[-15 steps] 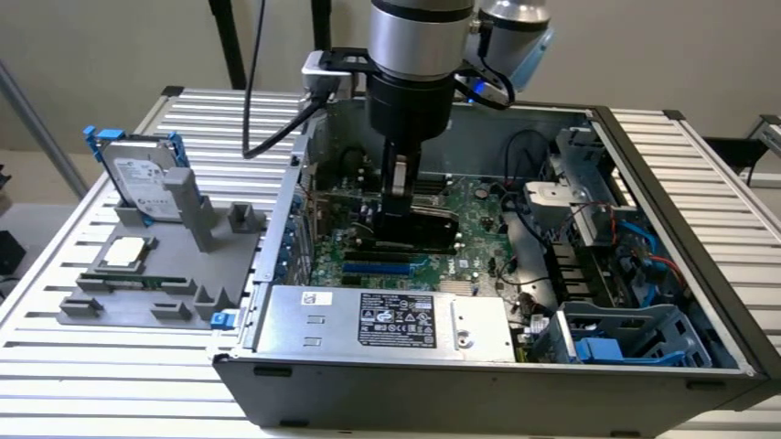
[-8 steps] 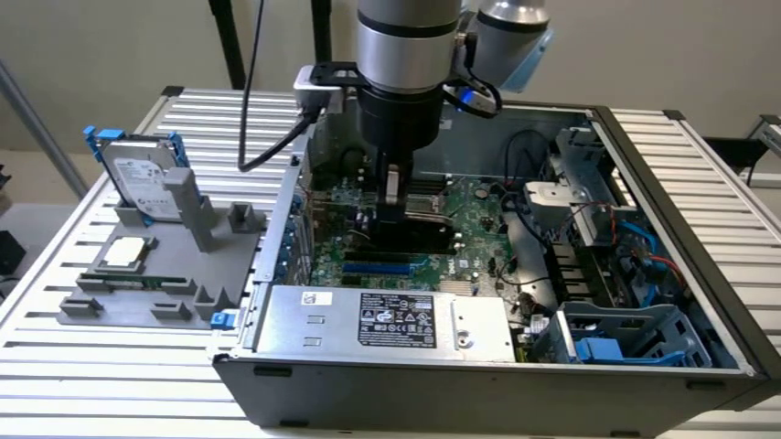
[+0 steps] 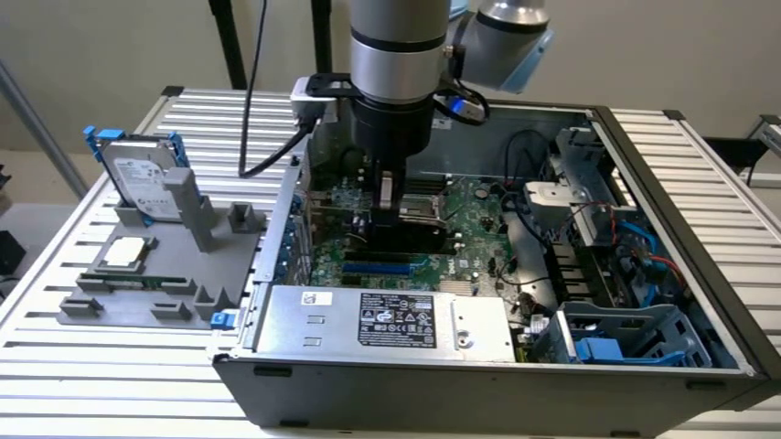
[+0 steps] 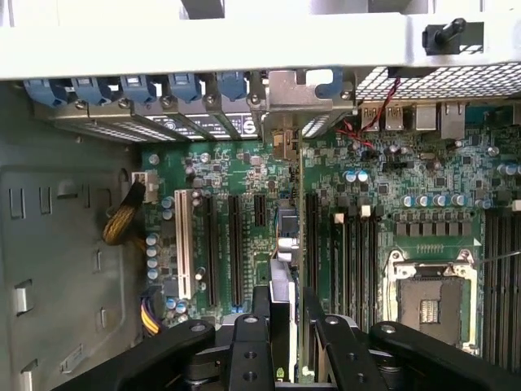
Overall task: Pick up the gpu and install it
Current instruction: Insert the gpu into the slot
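Note:
The gpu [image 3: 397,240] stands on edge inside the open computer case [image 3: 683,210], its black face low over the green motherboard [image 3: 470,206] near the blue slot [image 3: 384,268]. My gripper [image 3: 388,212] comes straight down on its top edge. In the wrist view the gpu [image 4: 282,293] shows edge-on between my black fingers [image 4: 248,346], with my gripper [image 4: 289,346] shut on it. Its silver end bracket [image 4: 297,90] lies against the case's rear slot openings, in line with a long black slot [image 4: 312,236].
A grey power supply [image 3: 379,320] fills the case's near side, with drive cages and cables [image 3: 610,265] on the exterior view's right. Outside on the exterior view's left, a grey fixture [image 3: 146,293] holds a hard drive with blue rails [image 3: 141,174], a processor [image 3: 126,253] and a memory stick [image 3: 134,281].

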Robot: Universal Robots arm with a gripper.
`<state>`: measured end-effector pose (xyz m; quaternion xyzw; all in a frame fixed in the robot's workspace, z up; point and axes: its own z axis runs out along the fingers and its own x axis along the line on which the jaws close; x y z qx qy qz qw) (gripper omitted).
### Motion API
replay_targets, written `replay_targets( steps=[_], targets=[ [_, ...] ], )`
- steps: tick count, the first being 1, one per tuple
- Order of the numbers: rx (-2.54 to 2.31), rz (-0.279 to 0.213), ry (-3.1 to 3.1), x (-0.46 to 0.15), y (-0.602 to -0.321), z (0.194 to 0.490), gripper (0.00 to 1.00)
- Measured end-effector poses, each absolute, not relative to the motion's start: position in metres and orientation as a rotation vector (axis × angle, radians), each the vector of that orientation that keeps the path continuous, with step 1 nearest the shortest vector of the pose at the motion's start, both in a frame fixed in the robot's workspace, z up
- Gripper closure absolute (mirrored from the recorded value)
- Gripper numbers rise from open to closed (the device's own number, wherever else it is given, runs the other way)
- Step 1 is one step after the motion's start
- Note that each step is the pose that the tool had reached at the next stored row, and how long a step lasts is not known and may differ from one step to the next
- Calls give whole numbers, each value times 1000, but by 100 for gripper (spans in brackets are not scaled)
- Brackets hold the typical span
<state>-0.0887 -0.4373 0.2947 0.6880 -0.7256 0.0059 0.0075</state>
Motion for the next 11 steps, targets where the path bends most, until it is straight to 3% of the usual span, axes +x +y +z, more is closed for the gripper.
replay_targets(
  steps=[11],
  targets=[
    [2158,19,-2262,-94,-437,284,73]
  ],
)
